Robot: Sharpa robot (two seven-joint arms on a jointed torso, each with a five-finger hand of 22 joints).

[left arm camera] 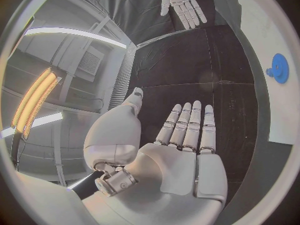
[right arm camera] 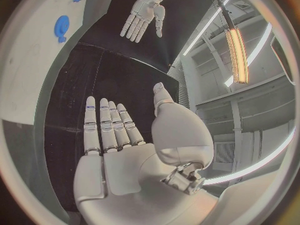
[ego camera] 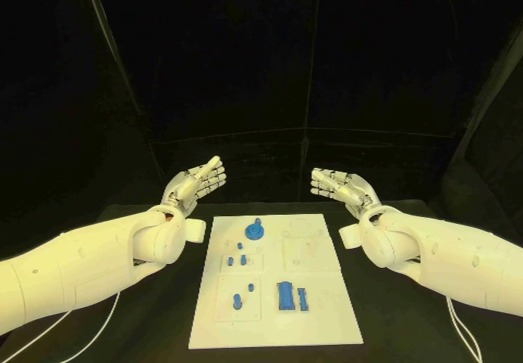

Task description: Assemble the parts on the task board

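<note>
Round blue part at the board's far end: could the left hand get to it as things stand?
Probably yes. The left hand is open, holding nothing, raised beyond the task board's far-left corner; nothing lies between it and the round blue part.

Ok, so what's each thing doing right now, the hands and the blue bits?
Left hand: open, fingers apart, raised beside the board, holding nothing.
Right hand: open, fingers apart, raised beside the board, holding nothing.
Board: flat on the table, between the arms.
Round blue part: at the far end of the board, untouched.
Big blue part: at the near end of the board, untouched.
Small blue parts: spread over the board's left half, untouched.
</note>
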